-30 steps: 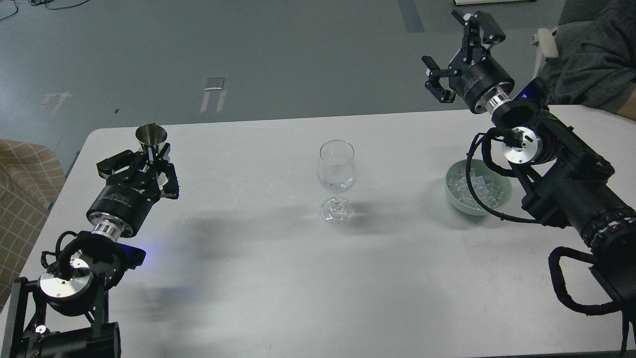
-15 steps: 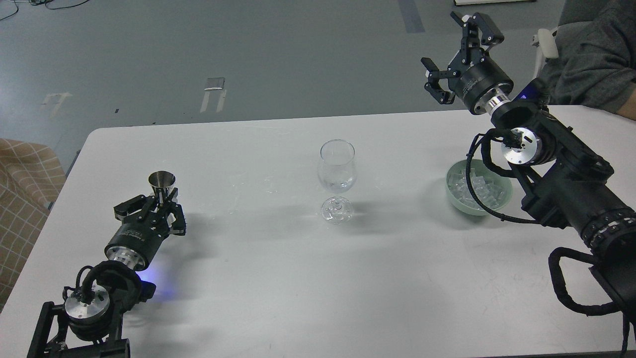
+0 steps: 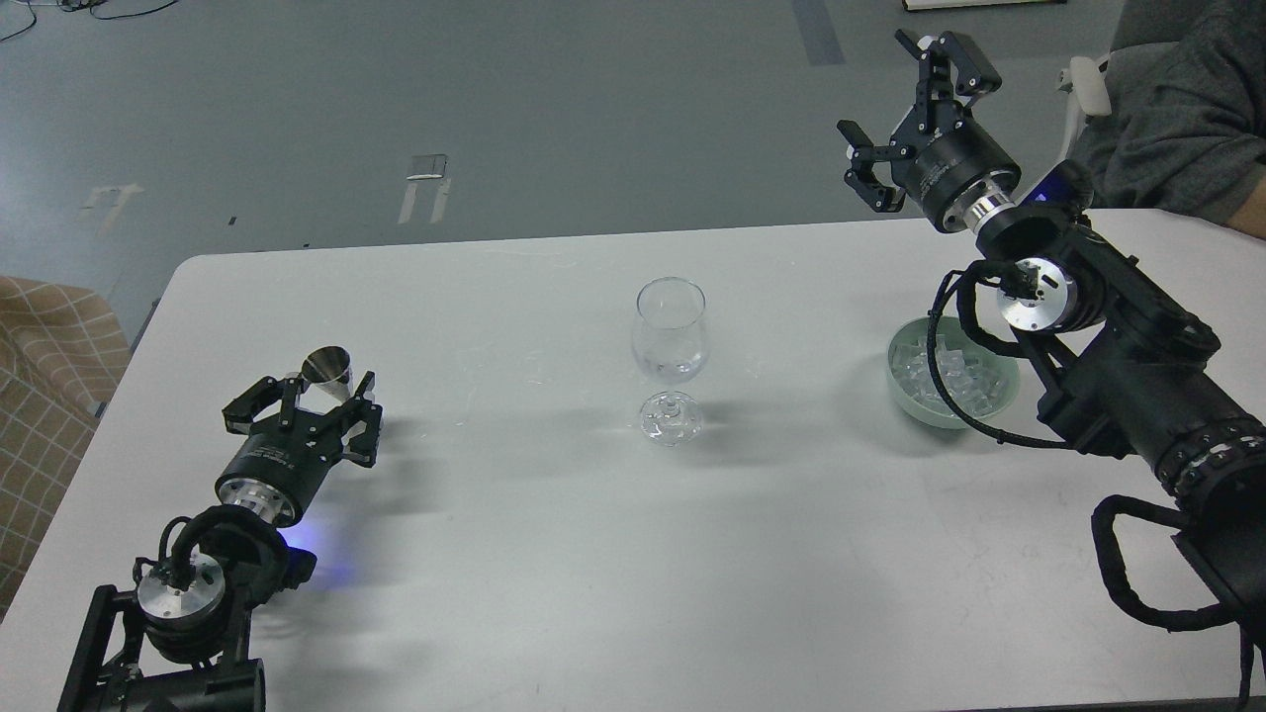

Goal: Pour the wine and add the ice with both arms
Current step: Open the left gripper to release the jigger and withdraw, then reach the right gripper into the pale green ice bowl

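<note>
A clear wine glass (image 3: 671, 336) stands at the table's middle, with something clear in the bottom of its bowl. A pale green bowl (image 3: 1001, 394) holds the ice (image 3: 951, 374) at the right, partly behind my right arm's cable. My left gripper (image 3: 316, 388) lies low over the table at the left, its fingers spread. A small steel measuring cup (image 3: 326, 366) sits between them on the table. My right gripper (image 3: 876, 87) is open and empty, raised above the table's far right edge.
The white table (image 3: 593, 554) ends close behind the glass. A person's grey-sleeved arm (image 3: 1177, 119) rests at the far right corner. A beige checked cloth (image 3: 49, 346) lies beyond the left edge.
My left arm came back toward me and down with the steel cup. Its fingers then opened off the cup. My right gripper has hardly moved.
</note>
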